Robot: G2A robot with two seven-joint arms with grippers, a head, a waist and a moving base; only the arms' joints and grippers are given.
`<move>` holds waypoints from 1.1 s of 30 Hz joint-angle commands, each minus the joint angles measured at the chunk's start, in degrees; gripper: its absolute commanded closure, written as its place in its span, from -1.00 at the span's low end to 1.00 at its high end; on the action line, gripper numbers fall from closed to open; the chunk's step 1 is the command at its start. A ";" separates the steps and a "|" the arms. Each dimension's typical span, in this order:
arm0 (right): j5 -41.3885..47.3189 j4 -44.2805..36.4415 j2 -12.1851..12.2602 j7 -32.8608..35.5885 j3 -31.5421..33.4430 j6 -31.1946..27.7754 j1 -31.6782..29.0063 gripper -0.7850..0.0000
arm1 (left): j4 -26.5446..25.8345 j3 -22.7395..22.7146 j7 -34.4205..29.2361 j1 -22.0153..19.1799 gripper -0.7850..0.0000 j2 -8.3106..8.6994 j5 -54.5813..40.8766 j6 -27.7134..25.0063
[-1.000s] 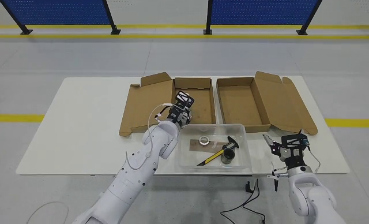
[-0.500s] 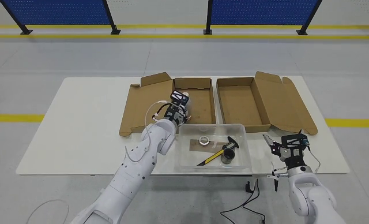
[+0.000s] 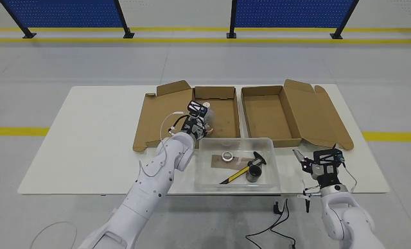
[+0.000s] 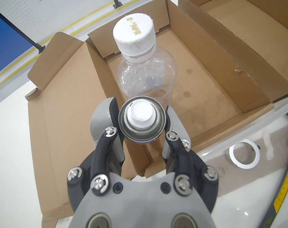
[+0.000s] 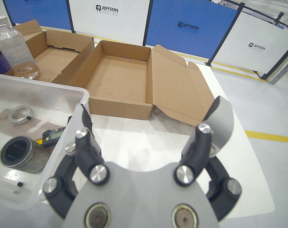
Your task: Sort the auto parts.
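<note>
Two arms work over the white surface, seen from above. The left arm stretches forward past the left end of the clear bin. Its left gripper is in the left cardboard box, which lies just behind the bin. The jaws are clamped on a spray can, with a clear bottle just beyond it, farther from the bin. The right arm rises at the surface's front edge, just past the bin's right end. Its right gripper has its jaws spread wide and holds nothing. A second cardboard box lies behind the bin's right half.

The left wrist camera looks down along the gripper, which points mostly forward and slightly downward. Both pads press the sides of the upright can below its white nozzle. The white-capped bottle stands in the box, touching or nearly touching the can on the side away from the bin. A metal ring lies on the bin's floor.

The right wrist camera looks out level and low over bare surface beside the bin's right wall. The jaws stand far apart and empty. Inside the bin lie the ring, a digital caliper and a steel bearing sleeve.
</note>
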 commanded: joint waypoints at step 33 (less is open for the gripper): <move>0.00 0.00 0.00 0.00 0.00 0.00 0.00 -1.00 | -17.63 -2.37 -6.35 5.94 0.04 0.09 -2.04 -3.04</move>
